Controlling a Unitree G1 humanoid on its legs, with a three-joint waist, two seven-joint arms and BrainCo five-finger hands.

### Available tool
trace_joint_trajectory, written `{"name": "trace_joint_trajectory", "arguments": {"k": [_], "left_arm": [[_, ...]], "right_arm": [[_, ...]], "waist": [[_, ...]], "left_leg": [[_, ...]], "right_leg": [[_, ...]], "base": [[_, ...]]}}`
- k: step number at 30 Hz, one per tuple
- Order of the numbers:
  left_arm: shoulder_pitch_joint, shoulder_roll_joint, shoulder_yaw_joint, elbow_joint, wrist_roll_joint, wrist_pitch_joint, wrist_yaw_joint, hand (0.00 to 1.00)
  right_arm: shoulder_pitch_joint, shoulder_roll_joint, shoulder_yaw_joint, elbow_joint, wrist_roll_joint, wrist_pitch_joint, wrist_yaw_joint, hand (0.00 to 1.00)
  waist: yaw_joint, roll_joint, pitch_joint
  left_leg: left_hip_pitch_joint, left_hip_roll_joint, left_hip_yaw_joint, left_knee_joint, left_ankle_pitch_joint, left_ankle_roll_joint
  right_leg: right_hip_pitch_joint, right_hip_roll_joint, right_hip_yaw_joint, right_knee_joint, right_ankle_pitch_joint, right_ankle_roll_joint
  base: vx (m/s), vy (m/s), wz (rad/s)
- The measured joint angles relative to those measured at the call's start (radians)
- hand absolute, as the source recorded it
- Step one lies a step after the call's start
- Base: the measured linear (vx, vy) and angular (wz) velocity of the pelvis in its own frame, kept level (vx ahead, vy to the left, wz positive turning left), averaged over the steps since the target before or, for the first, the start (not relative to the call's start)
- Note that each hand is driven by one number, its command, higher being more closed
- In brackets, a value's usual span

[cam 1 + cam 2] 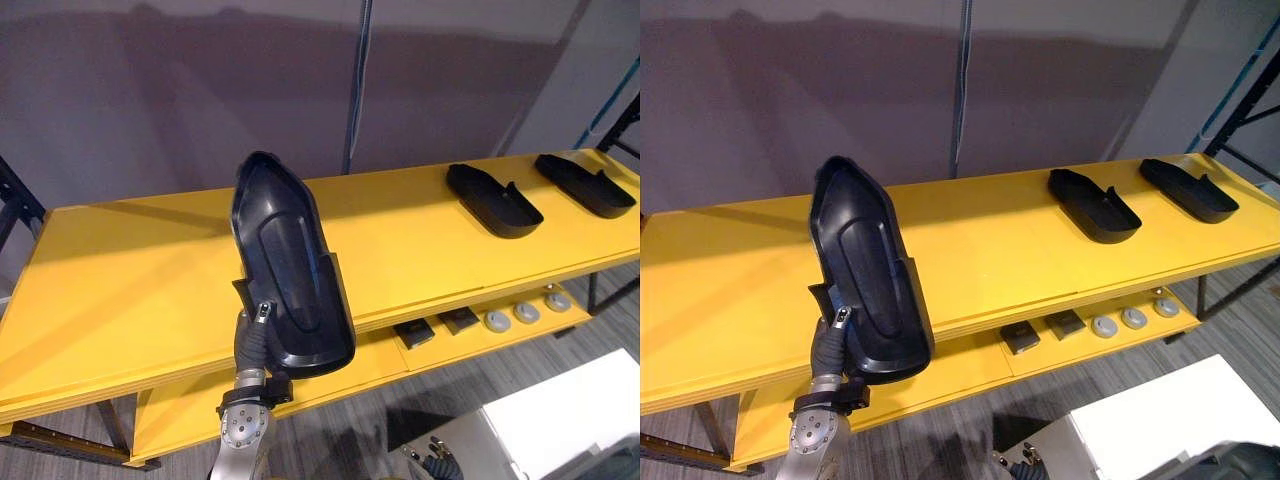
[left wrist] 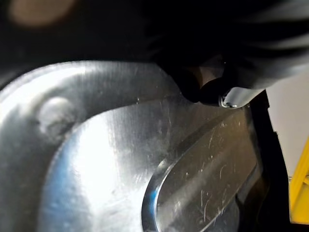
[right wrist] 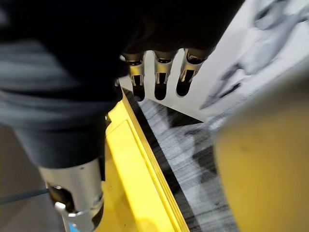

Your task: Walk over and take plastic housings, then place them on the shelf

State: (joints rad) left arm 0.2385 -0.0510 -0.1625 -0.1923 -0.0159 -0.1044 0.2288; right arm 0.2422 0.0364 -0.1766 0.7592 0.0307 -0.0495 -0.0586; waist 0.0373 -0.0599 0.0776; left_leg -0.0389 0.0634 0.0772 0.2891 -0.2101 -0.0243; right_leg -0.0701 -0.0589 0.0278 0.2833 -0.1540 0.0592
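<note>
**Left hand and housing.** The left hand (image 1: 250, 345) is closed on the lower end of a black plastic housing (image 1: 285, 250). A dark-tipped finger is pressed against the housing's hollow inner face. The housing rises almost upright above the hand, with its rounded, narrower end uppermost and its hollow side towards the head camera. It is held in the air in front of the front edge of the yellow shelf (image 1: 130, 280) and is not resting on it. In the left wrist view the housing's glossy inner surface (image 2: 120, 159) lies directly against the hand (image 2: 212, 82).

**Shelf.** Two more housings lie flat on the top board, towards its right end. They are well apart from the held one and near each other: an inner housing (image 1: 493, 198) and an outer housing (image 1: 584, 184). The lower board (image 1: 190, 410) carries two small dark boxes (image 1: 413, 332) and, to their right, a row of round grey discs (image 1: 526, 313).

**Right hand.** The right hand (image 3: 159, 72) hangs low at the robot's right with its fingers relaxed and holding nothing. Past the fingers are the shelf's yellow edge and the grey floor (image 3: 193, 159). In the left eye view the hand sits beside a white surface (image 1: 560, 420).
</note>
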Motion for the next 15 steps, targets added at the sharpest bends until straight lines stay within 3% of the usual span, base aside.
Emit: {"name": "trace_joint_trajectory", "arguments": {"k": [3,8,15], "left_arm": [[-0.011,0.000,-0.013,0.016,0.003,0.000,0.002,1.00],[-0.028,-0.001,-0.011,0.021,0.033,0.010,0.015,1.00],[-0.188,0.001,-0.011,0.116,0.100,0.052,0.102,1.00]], "right_arm": [[0.006,-0.002,-0.001,0.000,0.001,0.000,-0.001,0.00],[0.011,0.017,0.003,0.000,0.000,0.000,0.000,0.00],[0.028,0.016,0.016,0.000,-0.001,-0.001,-0.001,0.00]], "waist": [[0.003,-0.005,-0.003],[0.005,-0.014,-0.009],[0.002,-0.037,-0.026]], "left_leg": [[0.047,0.012,0.013,-0.066,0.034,-0.027],[0.059,0.009,0.007,-0.099,0.050,-0.025],[0.071,-0.004,0.007,-0.160,0.093,-0.026]], "right_leg": [[0.044,0.005,-0.021,-0.039,0.005,-0.007],[0.082,0.003,-0.037,-0.120,0.045,-0.005],[0.093,-0.006,-0.041,-0.171,0.075,-0.002]], "base": [[0.11,-0.106,0.23],[0.05,0.039,0.05],[-0.04,0.041,0.01]]}}
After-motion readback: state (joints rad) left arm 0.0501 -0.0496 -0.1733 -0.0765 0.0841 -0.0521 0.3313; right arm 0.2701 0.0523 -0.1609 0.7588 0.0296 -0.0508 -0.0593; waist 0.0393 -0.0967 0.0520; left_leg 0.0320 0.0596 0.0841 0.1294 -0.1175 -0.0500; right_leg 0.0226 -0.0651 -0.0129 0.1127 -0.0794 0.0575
